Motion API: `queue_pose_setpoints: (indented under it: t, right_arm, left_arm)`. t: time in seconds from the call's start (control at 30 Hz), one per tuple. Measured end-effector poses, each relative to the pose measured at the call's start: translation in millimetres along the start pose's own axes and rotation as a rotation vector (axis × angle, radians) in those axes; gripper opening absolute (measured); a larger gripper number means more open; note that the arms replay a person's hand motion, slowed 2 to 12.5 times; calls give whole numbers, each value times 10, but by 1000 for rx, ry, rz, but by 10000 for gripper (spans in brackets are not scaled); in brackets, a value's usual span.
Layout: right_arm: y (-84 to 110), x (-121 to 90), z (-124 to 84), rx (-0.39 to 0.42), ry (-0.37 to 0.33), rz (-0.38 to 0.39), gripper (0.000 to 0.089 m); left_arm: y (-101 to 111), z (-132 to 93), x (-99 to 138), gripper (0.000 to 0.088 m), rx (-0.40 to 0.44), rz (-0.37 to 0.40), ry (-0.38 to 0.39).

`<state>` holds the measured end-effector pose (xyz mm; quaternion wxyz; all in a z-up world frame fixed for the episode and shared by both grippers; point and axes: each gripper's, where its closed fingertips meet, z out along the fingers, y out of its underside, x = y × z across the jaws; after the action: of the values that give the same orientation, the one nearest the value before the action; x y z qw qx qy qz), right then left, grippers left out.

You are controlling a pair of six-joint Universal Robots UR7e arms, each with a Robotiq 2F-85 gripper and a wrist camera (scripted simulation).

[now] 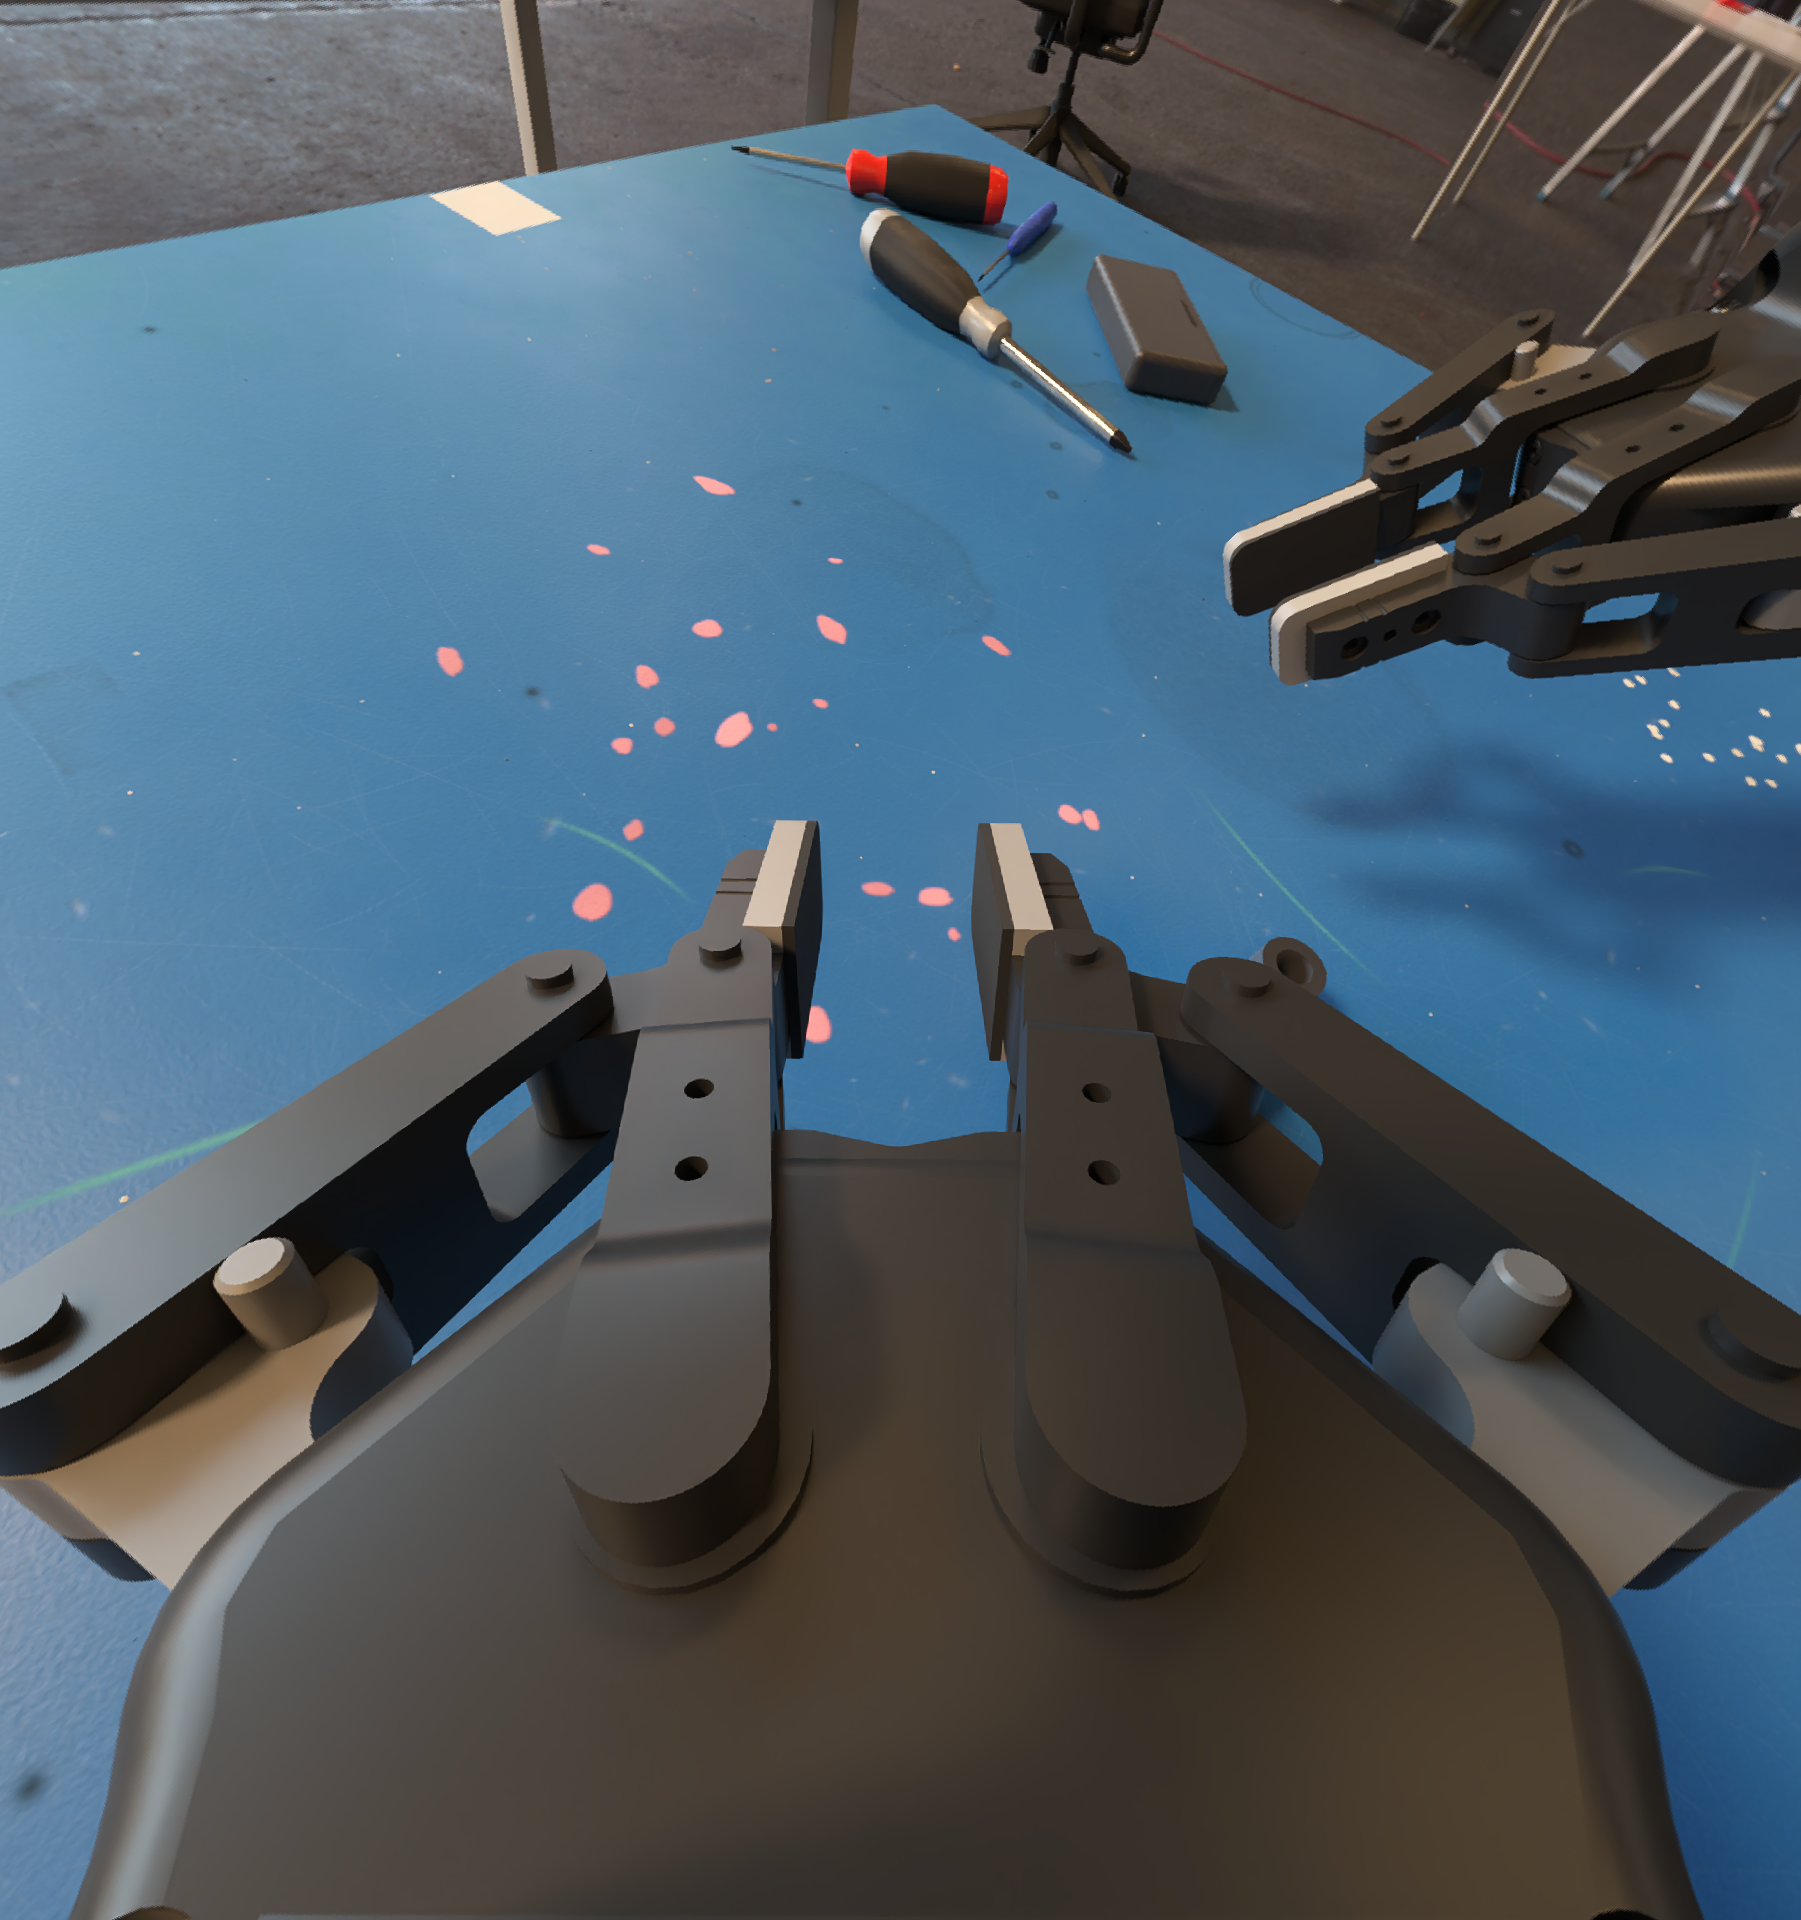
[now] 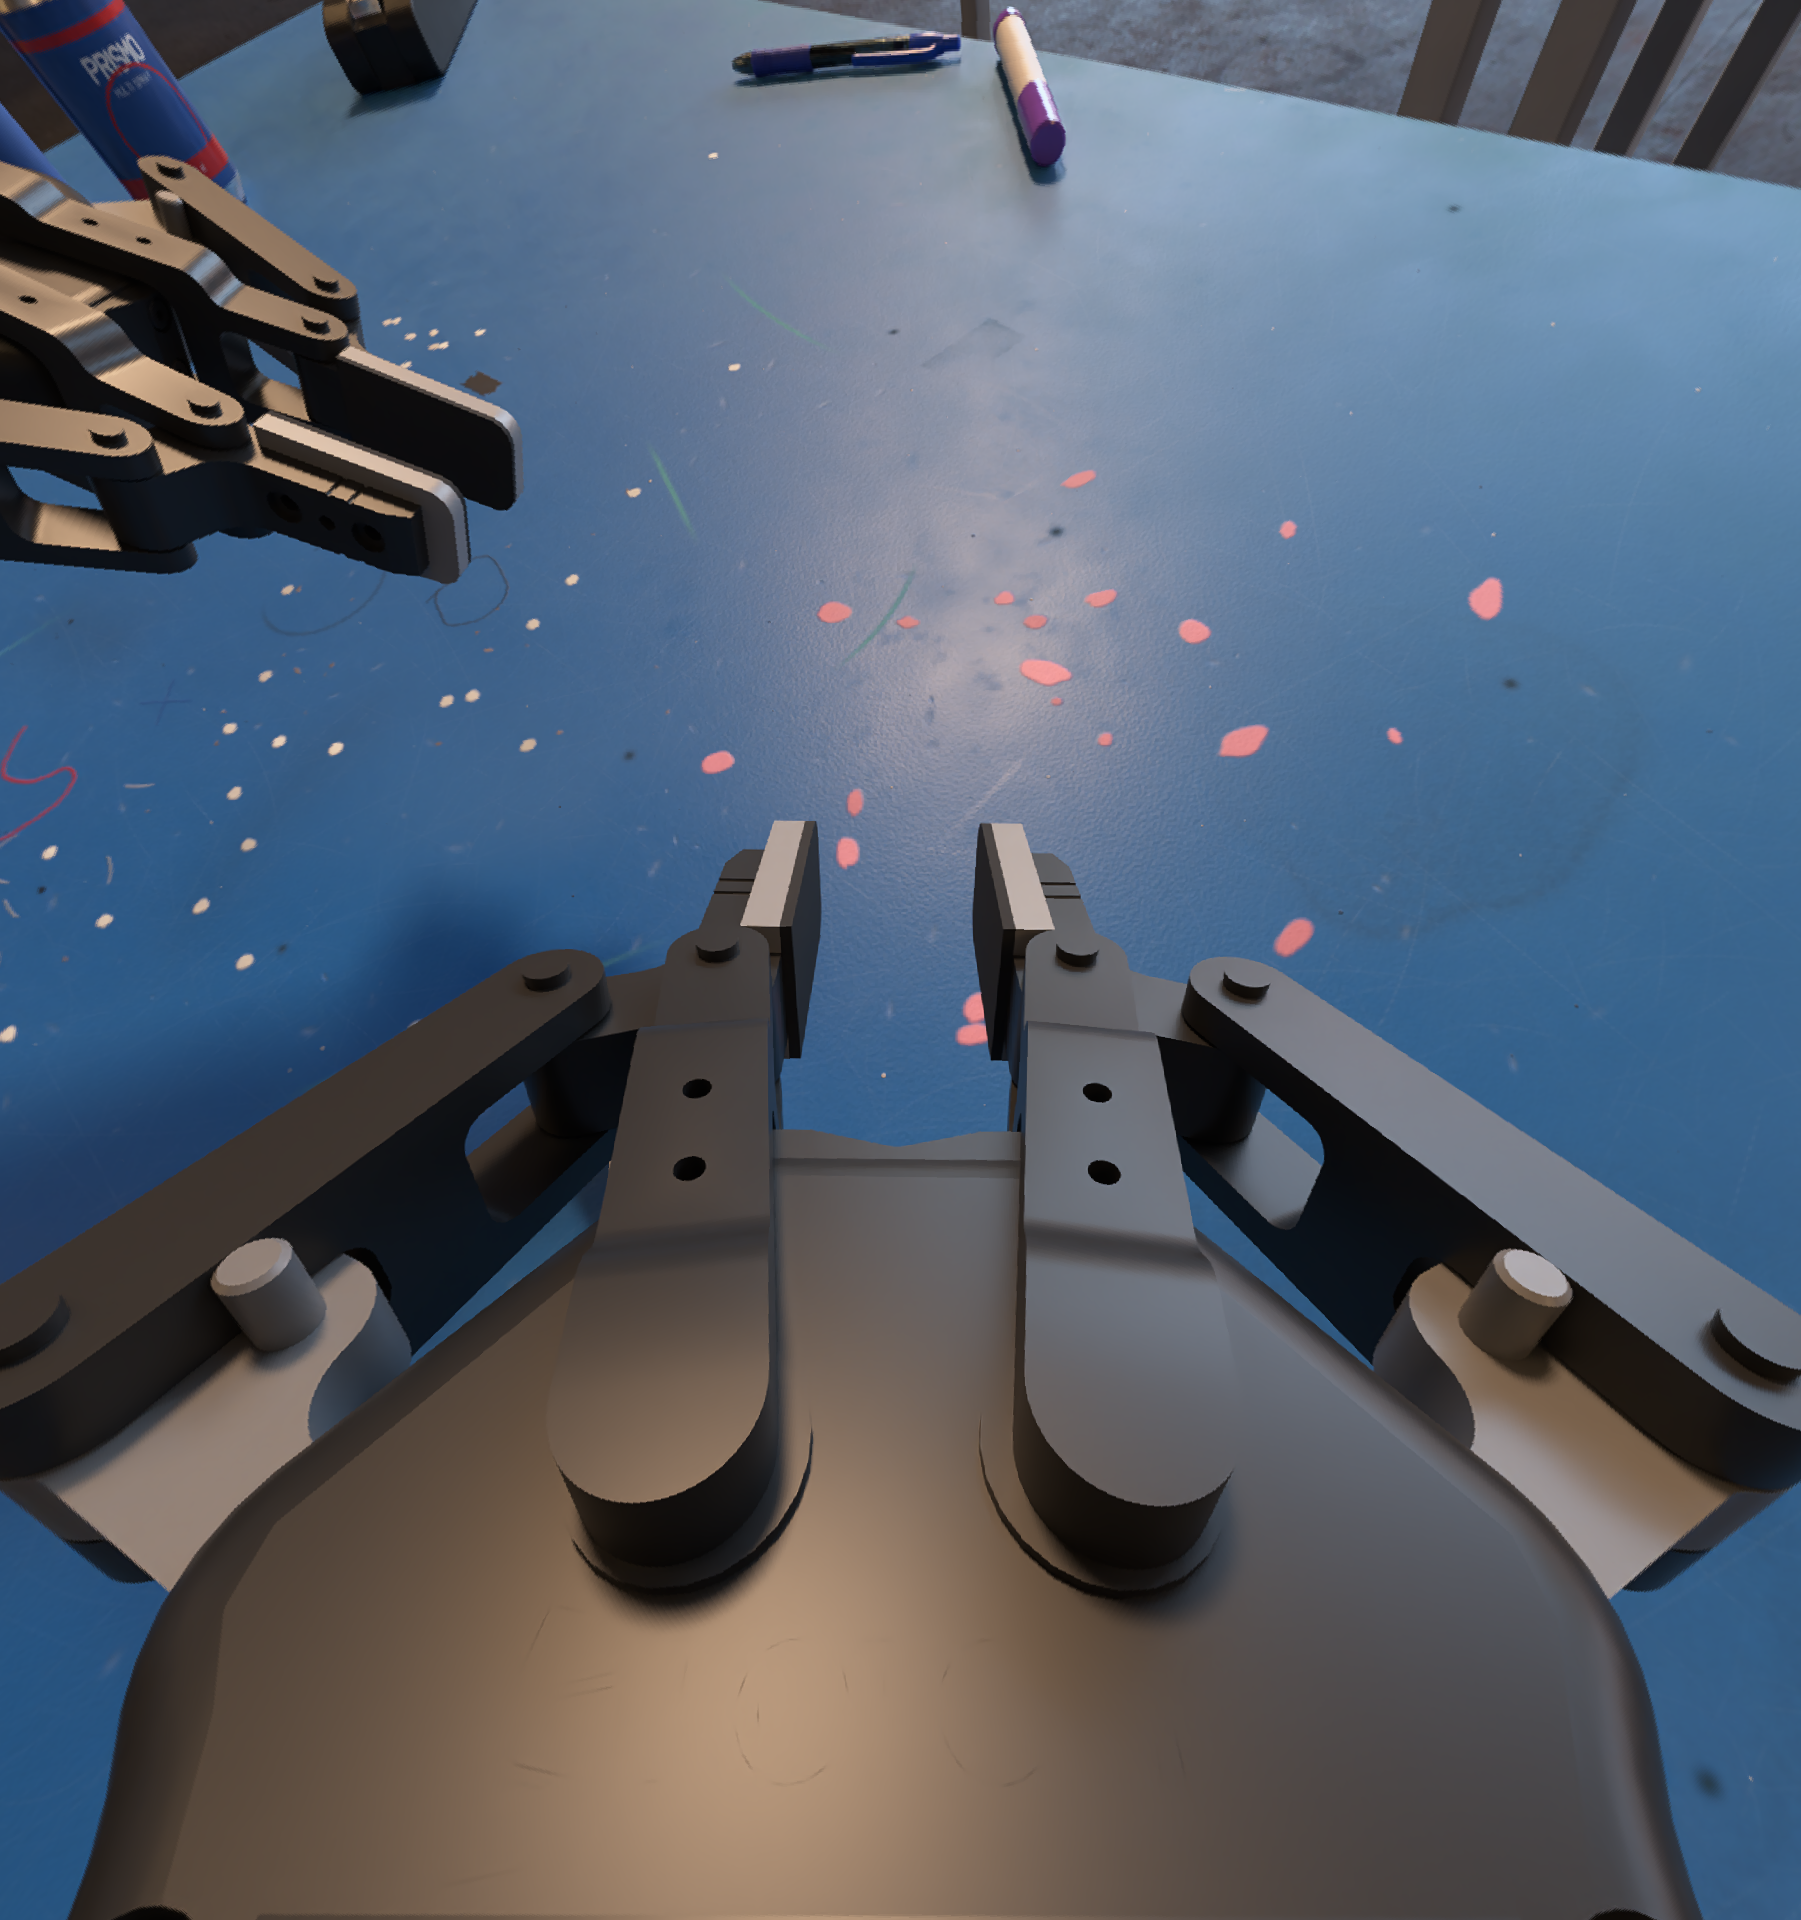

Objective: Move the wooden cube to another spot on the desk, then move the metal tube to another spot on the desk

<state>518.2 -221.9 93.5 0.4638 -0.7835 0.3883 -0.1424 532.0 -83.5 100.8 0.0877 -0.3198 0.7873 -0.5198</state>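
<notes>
While both hands hang over the blue table [image 1: 252,520], the left hand [image 1: 897,831] and right hand [image 2: 897,831] are spread and hold nothing. No wooden cube or metal tube shows, so nothing looks started.

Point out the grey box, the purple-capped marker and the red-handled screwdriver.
grey box [image 1: 1156,327]: left wrist view, top face.
purple-capped marker [image 2: 1041,114]: right wrist view, purple cap.
red-handled screwdriver [image 1: 927,185]: left wrist view, black grip.

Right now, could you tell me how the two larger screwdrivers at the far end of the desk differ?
The red-and-black screwdriver has red bands on its handle and a thin dark shaft pointing left. The black-and-silver screwdriver has a silver cap and collar, and its longer, thicker shaft points toward the near right. Both lie flat on the blue desk, apart from each other.
</notes>
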Motion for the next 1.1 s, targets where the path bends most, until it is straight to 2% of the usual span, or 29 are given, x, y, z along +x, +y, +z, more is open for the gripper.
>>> queue_pose_setpoints:
  t: [0.17,0.33,0.7,0.9,1.1]
  right_arm:
    - [-2,-45,3,29,16,-61,230]
    - [18,-82,-43,47,45,-156,199]
    - [137,-226,-213,83,77,-353,206]
    - [232,-338,-310,109,45,-409,218]
    - [365,-482,-383,119,-27,-430,222]
  left_arm:
    - [28,-6,42,251,16,41,-7]
    - [42,-56,100,235,36,109,-12]
    - [137,-205,322,200,61,250,47]
    - [221,-297,467,186,79,305,106]
    - [352,-373,606,183,75,369,163]
